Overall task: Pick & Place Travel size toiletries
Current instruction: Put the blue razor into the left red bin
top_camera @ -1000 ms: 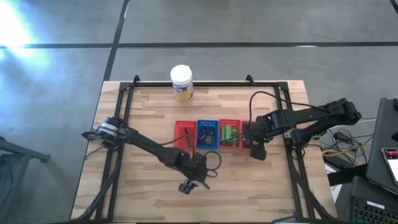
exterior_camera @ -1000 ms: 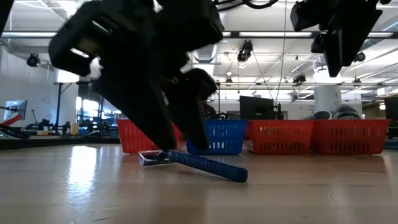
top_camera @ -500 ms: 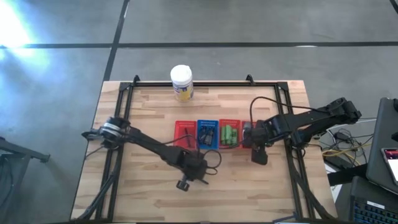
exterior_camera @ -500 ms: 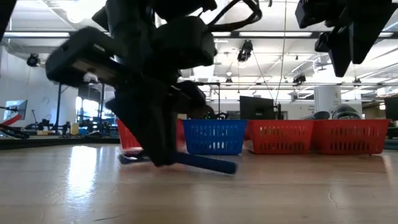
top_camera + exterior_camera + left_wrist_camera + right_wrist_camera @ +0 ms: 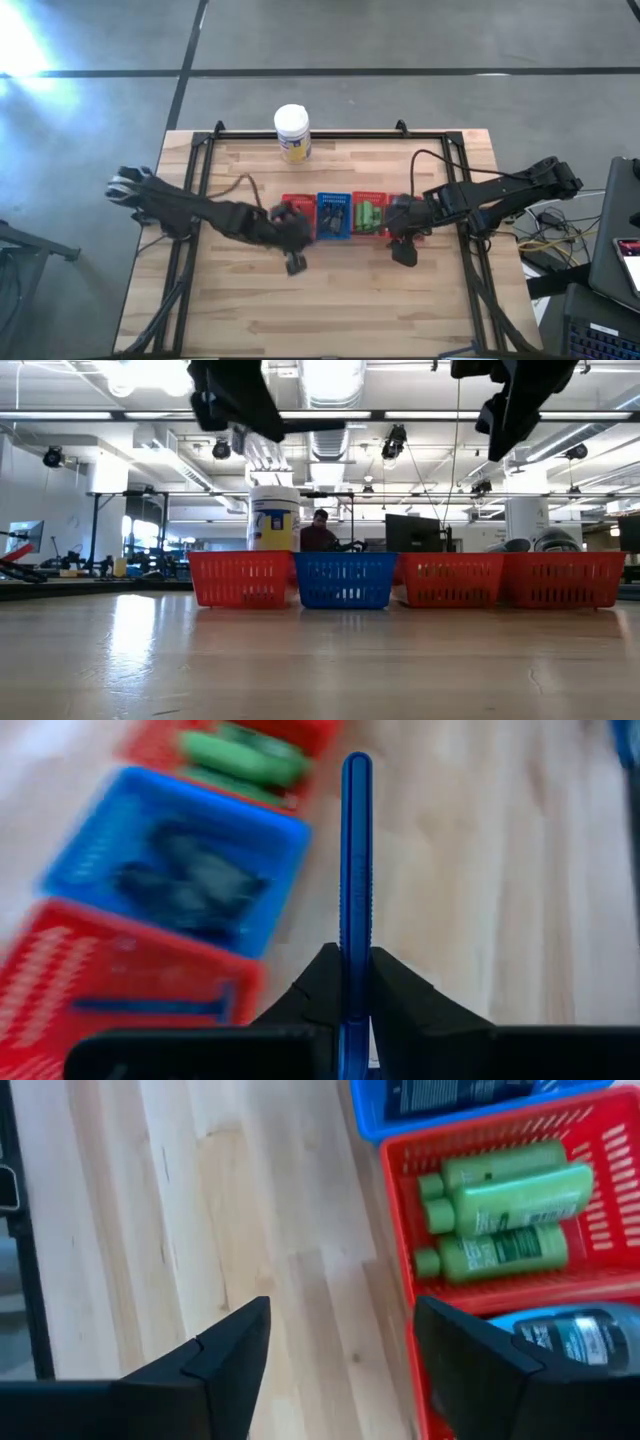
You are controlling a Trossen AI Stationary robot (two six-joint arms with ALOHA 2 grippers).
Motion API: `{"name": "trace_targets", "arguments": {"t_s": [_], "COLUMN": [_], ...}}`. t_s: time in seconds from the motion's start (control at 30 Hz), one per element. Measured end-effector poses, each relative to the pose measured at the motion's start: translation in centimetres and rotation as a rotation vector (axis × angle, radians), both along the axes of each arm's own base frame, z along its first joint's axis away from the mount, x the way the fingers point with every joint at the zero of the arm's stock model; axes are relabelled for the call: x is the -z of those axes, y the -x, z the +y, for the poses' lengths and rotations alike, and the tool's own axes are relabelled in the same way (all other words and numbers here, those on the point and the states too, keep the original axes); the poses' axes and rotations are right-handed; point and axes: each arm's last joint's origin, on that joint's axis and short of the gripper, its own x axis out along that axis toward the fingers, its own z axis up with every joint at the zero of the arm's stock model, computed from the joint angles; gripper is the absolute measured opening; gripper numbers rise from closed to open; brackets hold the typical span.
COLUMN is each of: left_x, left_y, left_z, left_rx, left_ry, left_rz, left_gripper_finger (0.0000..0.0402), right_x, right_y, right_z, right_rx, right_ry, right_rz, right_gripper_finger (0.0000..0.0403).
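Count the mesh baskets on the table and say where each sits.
4, side by side in one row at mid-table: a red basket, a blue basket, a second red basket and a third red basket. Nothing suggests more are hidden.

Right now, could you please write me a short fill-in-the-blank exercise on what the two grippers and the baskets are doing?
1. The left gripper is shut on a thin ____ stick.
2. The green bottles lie in a ____ basket.
3. The right gripper is open and holds ____.
4. In the high view, the white jar stands at the table's ____ edge.

Missing words: blue; red; nothing; far
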Motion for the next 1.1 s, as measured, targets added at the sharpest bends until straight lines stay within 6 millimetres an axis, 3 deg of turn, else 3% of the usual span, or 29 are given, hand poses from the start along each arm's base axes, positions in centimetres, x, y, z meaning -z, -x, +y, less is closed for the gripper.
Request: {"name": "trace_targets", "arguments": {"t_s": [0.1,0.23,0.33,0.77,1.1], "left_x": [-0.3,0.3,0.4,6.1,9.3], "left_y": [1.5,2.7,2.9,2.7,2.4], "left_z": [2.1,6.0,7.3,7.1,7.1], "left_rx": [-0.133,-0.502,-0.619,-0.819,-0.818], "left_ry": [0.030,0.253,0.356,0.417,0.450], "left_rz": [-0.003,-0.037,-0.132,-0.061,-0.004], "left_gripper_finger": [0.0032,0.0032,0.0032,0.0034,0.0041], "right_x": [-0.1,-0.1,-0.1,-0.1,-0.1], "right_y": [-0.2,-0.2,-0.3,-0.3,-0.3], "right_z": [-0.1,-0.5,-0.6,-0.6,-0.6], "right_rx": [-0.001,0.013,0.021,0.048,0.062], "right_ry": [0.006,0.008,0.006,-0.004,0.014], "right_rz": [-0.017,-0.017,-0.018,-0.015,-0.018], "right_gripper_finger": [0.0236,0.0228,0.0224,0.0230,0.0250]}}
